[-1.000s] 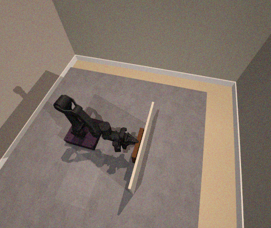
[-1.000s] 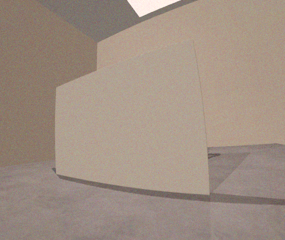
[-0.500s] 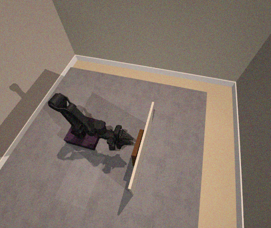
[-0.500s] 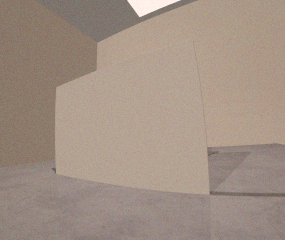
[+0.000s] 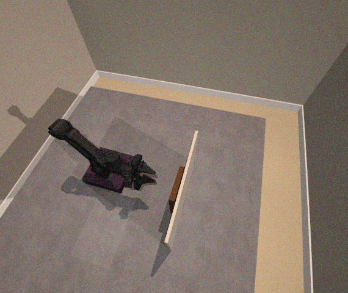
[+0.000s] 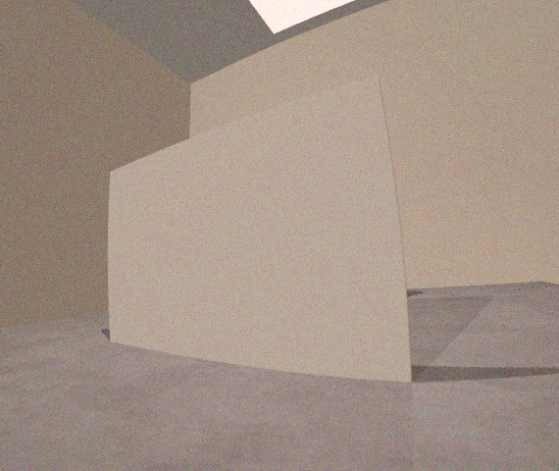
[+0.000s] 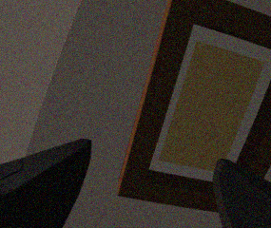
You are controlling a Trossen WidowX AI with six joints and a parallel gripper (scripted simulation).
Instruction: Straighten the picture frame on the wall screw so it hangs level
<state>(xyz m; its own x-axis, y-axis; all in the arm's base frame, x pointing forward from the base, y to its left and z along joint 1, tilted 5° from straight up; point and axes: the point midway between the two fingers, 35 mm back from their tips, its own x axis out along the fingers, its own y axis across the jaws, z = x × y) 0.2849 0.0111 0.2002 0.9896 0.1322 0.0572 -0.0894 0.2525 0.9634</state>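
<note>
The picture frame (image 5: 176, 185) (image 7: 168, 62) hangs on the near face of the upright panel (image 5: 191, 151) (image 6: 259, 243) (image 7: 121, 62). It has a dark brown border, a pale mat and a yellowish picture. In the wrist view its sides slant, top leaning right, with the camera's own roll unclear; I cannot tell whether it hangs level. My gripper (image 5: 155, 179) (image 7: 154, 151) is open and empty, back from the frame with a gap to it. In the wrist view the right finger overlaps the frame's lower border. The screw and the notched strip are hidden.
The arm stands on a dark purple base (image 5: 104, 182) on the grey floor, facing the panel. Room walls with a white skirting (image 5: 199, 90) surround the area. The exterior view shows only the panel's back, which hides the arm and the frame.
</note>
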